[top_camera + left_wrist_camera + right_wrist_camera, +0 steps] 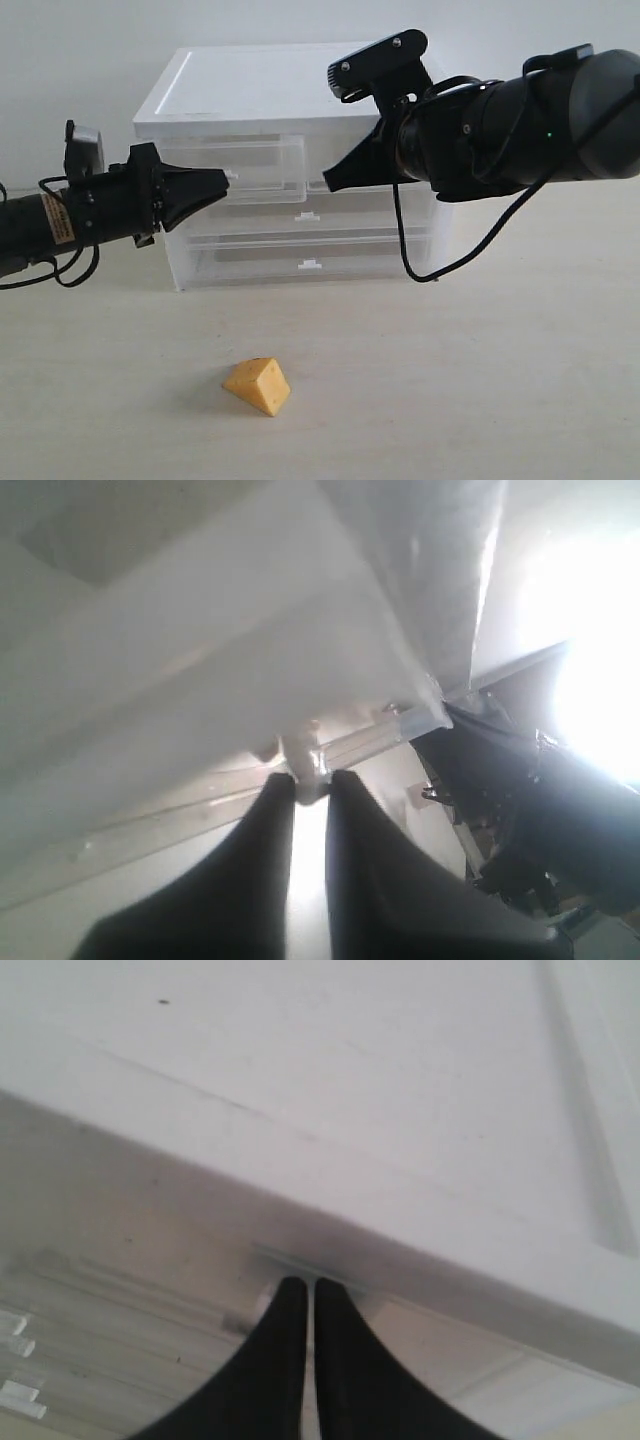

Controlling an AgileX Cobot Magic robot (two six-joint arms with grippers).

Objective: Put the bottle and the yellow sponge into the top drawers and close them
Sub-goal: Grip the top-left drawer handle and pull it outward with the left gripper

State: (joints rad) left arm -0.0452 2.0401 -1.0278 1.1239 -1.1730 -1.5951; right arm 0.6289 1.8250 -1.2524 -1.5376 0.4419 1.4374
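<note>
The yellow sponge (258, 386) is an orange-yellow foam wedge shaped like a cut of cheese. It is laid flat on the counter (480, 380). Its long axis runs roughly across the exterior view, with the tapered end toward the left arm's side and the blunt face toward the right arm's side.

The sponge is located below both hands and between them, nearer the camera and well apart from each.

The top drawers (240, 160) are translucent and are set in the white drawer unit (260, 90).

The left hand (312, 780) is closed, pinching the white clip handle (305, 758) of the nearer top drawer.

The right hand (310, 1288) is pressed together, its tip at the handle on the other drawer front.
</note>
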